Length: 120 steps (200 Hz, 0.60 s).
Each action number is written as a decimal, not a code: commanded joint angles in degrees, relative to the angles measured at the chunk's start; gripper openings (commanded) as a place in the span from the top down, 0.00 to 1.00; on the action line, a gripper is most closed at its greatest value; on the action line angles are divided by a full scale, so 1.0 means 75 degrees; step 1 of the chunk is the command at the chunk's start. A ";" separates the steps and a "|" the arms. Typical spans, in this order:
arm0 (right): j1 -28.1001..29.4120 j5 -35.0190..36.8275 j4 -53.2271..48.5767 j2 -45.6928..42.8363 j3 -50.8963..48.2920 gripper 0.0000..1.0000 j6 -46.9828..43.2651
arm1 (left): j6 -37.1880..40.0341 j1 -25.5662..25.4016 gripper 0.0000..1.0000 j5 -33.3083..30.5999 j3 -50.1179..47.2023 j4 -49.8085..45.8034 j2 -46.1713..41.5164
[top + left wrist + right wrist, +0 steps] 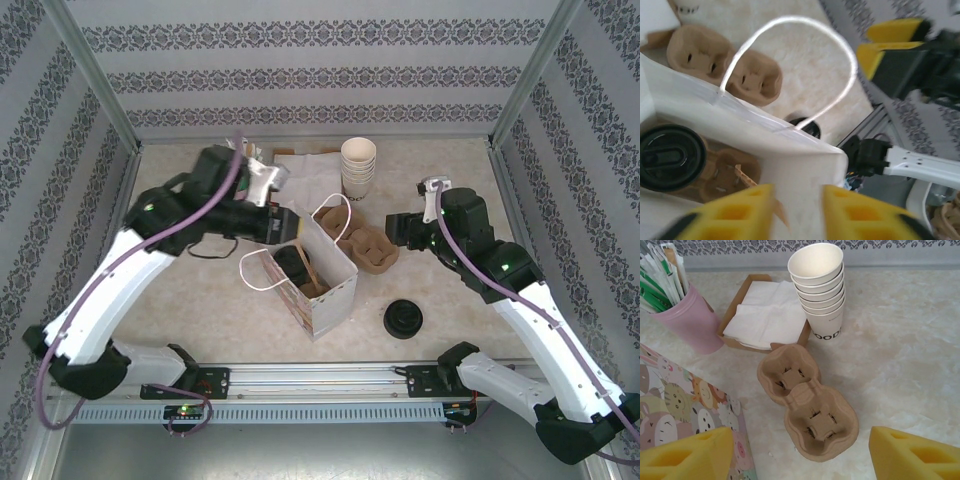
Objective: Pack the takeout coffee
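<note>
The takeout coffee [293,262], a cup under a black lid [670,157], stands inside the open white paper bag [330,295], set in a brown carrier at the bag's bottom. My left gripper [288,228] hovers over the bag's far rim. Its yellow fingers [735,212] stand a moderate gap apart, and the bag's white inner wall [740,125] shows between them. My right gripper [393,228] is partly open, low over an empty two-cup brown carrier [810,410] to the right of the bag, and holds nothing.
A stack of lidless cream cups [820,290] stands behind the carrier, beside a napkin tray [765,315] and a pink cup of sachets [690,322]. Loose black lids [403,319] lie front right of the bag. The bag's patterned side [680,405] is near my right gripper's left finger.
</note>
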 commanded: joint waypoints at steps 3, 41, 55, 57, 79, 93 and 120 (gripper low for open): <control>-0.0110 0.0182 0.0235 -0.0149 -0.0229 0.25 -0.0155 | 0.0260 -0.0249 0.33 -0.1179 0.0552 -0.0640 0.0417; -0.0124 0.0217 0.0410 -0.0177 -0.0478 0.23 -0.0380 | 0.0202 -0.0254 0.23 -0.2739 0.1055 -0.0865 0.0712; -0.0155 0.0204 0.0530 -0.0109 -0.0518 0.23 -0.0451 | 0.0164 -0.0255 0.24 -0.2975 0.1043 -0.0562 0.0651; -0.0157 0.0193 0.0549 -0.0100 -0.0520 0.22 -0.0463 | 0.0159 -0.0254 0.24 -0.3003 0.1038 -0.0505 0.0625; -0.0210 -0.0010 0.0812 0.0207 -0.0441 0.23 -0.0561 | 0.0102 -0.0254 0.26 -0.3407 0.1005 -0.0070 0.0509; -0.0248 -0.0205 0.1016 0.0455 -0.0309 0.25 -0.0633 | 0.0009 -0.0254 0.28 -0.3735 0.1000 0.0145 0.0475; -0.0371 -0.0689 0.1528 0.1187 0.0195 0.33 -0.0694 | -0.0108 -0.0243 0.35 -0.4368 0.0948 0.0495 0.0408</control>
